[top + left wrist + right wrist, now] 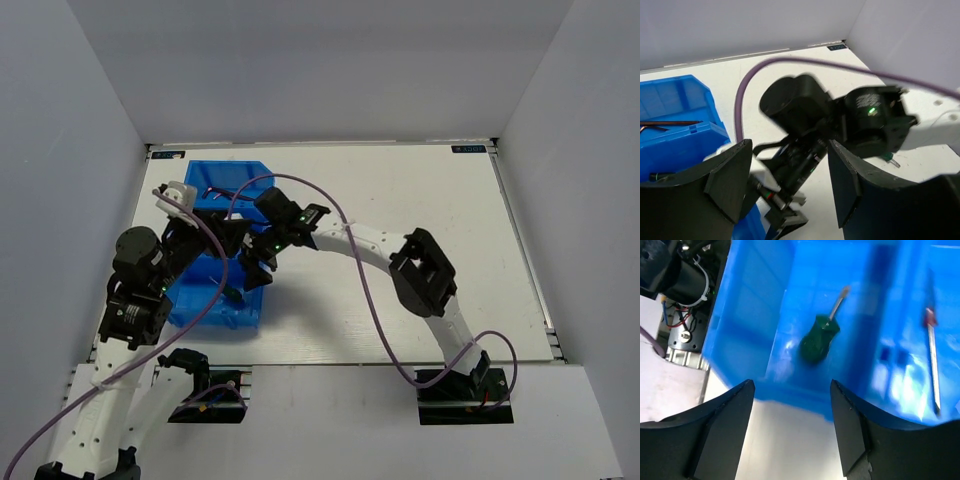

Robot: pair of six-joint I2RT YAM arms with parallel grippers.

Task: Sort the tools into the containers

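Two black fingers of the right gripper (791, 390) stand wide apart with nothing between them, poised above the near wall of the blue bin (755, 315). Straight beyond them, on the floor of the bin, lies a stubby green screwdriver (820, 337), its metal tip pointing toward the bin's far side; it looks blurred, so whether it has come to rest is hard to say. Beyond the dividing wall, in the next bin, lies a slim tool with a red band (933, 365).

The left gripper (789, 150) is also spread wide and empty. It hovers just beside the bin, and the right arm's wrist (875, 122) fills the space in front of it. From that side a dark thin tool (670, 123) shows inside the bin.

This looks like the drop-off step for the green screwdriver. To finish it well, the right gripper should keep its fingers apart and rise straight up until they are clear of the bin's rim before swinging away, so that the wall is not caught and the bin dragged. The two arms crowd the same side of the bin and a purple cable (300, 185) loops over it, so only one arm should move at a time.
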